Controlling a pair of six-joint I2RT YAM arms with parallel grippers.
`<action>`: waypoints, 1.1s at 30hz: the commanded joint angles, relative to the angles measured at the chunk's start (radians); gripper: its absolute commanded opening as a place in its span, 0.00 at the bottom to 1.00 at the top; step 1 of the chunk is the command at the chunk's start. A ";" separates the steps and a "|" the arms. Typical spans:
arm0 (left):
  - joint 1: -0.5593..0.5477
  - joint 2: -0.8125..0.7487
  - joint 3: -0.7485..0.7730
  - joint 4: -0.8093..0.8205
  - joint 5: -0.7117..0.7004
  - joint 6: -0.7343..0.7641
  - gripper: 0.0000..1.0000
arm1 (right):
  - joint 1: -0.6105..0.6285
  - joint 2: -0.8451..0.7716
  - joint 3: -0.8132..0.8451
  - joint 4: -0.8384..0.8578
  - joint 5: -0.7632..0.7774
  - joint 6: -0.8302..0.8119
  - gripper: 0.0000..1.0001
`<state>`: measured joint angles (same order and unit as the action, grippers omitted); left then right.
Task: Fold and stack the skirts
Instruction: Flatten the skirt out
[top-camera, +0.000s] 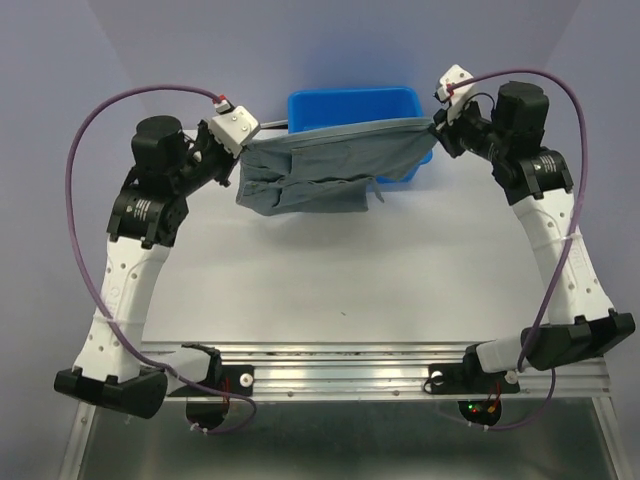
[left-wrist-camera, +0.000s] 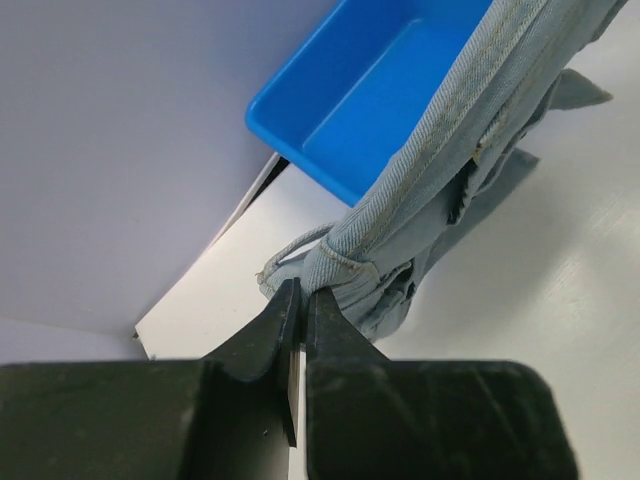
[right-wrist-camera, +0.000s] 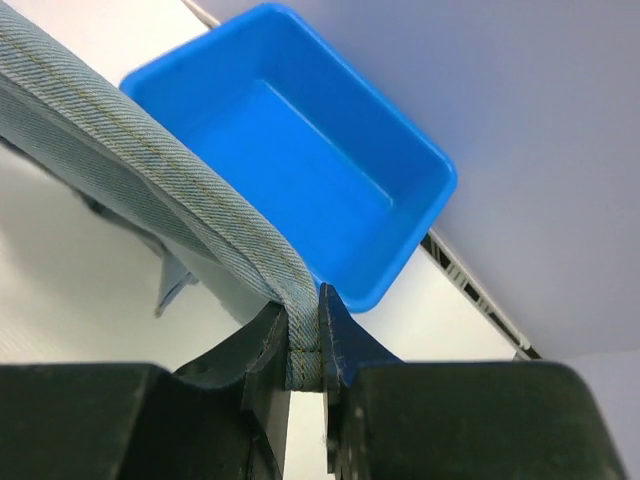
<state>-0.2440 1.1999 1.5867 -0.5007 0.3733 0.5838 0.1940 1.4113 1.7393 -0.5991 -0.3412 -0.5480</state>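
Observation:
A grey-blue denim skirt (top-camera: 320, 165) hangs stretched between my two grippers above the table, just in front of the blue tub (top-camera: 350, 105). Its side seam runs along the top edge and its lower part hangs down, creased. My left gripper (top-camera: 246, 141) is shut on the skirt's left corner (left-wrist-camera: 330, 262); the left wrist view shows that gripper (left-wrist-camera: 303, 300) pinching the cloth. My right gripper (top-camera: 436, 128) is shut on a corner of the bottom hem; in the right wrist view the gripper (right-wrist-camera: 303, 330) clamps the stitched hem.
The blue tub (right-wrist-camera: 300, 150) stands at the table's back edge and looks empty inside (left-wrist-camera: 390, 90). The white table (top-camera: 340, 280) spreads in front of the hanging skirt. A purple-grey wall stands behind the tub.

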 joint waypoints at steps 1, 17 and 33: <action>0.002 -0.115 0.004 0.064 0.000 -0.079 0.00 | -0.007 -0.126 0.049 0.064 0.037 0.010 0.01; 0.002 -0.498 -0.154 -0.182 0.148 -0.029 0.00 | -0.007 -0.371 0.086 -0.310 -0.045 0.062 0.01; 0.002 -0.450 -0.184 -0.217 0.030 -0.044 0.00 | -0.007 -0.336 -0.104 -0.266 0.046 0.149 0.01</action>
<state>-0.2535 0.6670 1.4673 -0.7738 0.5304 0.5190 0.2043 0.9924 1.7626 -0.9825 -0.5228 -0.4061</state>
